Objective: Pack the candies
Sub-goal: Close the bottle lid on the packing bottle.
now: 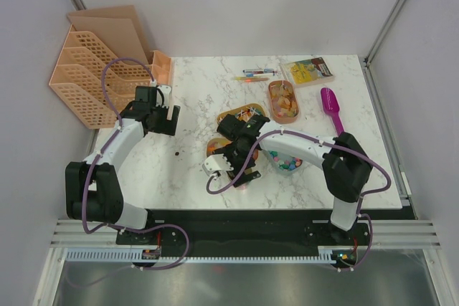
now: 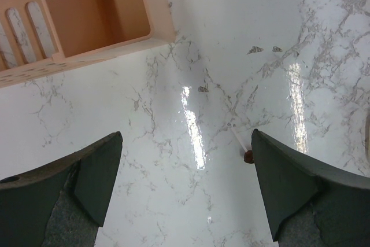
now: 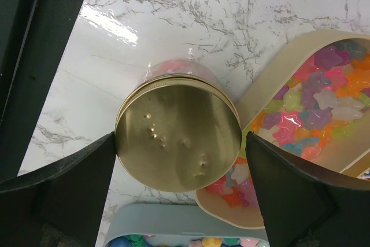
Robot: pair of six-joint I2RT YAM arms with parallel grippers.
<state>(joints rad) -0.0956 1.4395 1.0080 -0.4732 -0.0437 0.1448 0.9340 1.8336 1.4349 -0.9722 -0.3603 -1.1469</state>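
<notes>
**Candies: stock on the desk, one jar filled**

Candies (image 3: 324, 102): small sweets of mixed kinds, held in several places.

- Item 1. A clear jar (image 3: 167, 65) stands on the desk (image 3: 191, 4), pink and orange sweets showing through its wall. A gold lid (image 3: 178, 134) sits on its mouth; whether it is screwed tight cannot be told.
- Item 2. Pastel star-shaped pieces lie in a cream tray (image 3: 254, 108), which is just beside the jar and partly under its edge in the right wrist view.
- Item 3. Bright round sweets lie in a blue-grey tray (image 3: 144, 215), near the jar's other side.
- Item 4. Orange pieces lie in an oval tray (image 1: 271, 91) further back. Another tray of wrapped sweets (image 1: 247, 112) sits beside it.
- Item 5. One brown sweet on a white stick (image 2: 248, 155) lies loose on the bare marble, well apart from the trays.

Right gripper (image 3: 180, 140): over the jar, jaws spread wide on either side of the lid. A sliver of tray shows between the lid and one jaw, so there is no pinch.

Left gripper (image 2: 186, 137): over bare desk near the stray sweet, jaws spread wide with nothing between them.

Other stock: a purple scoop (image 1: 331, 105), pens (image 1: 254, 74) and a yellow packet (image 1: 308, 71) along the back, and a peach file rack (image 1: 93, 73) at the left.

Progress, as judged: one jar looks filled and capped. The trays remain well stocked and the stray sweet is not collected, so most of the packing appears to lie ahead.
</notes>
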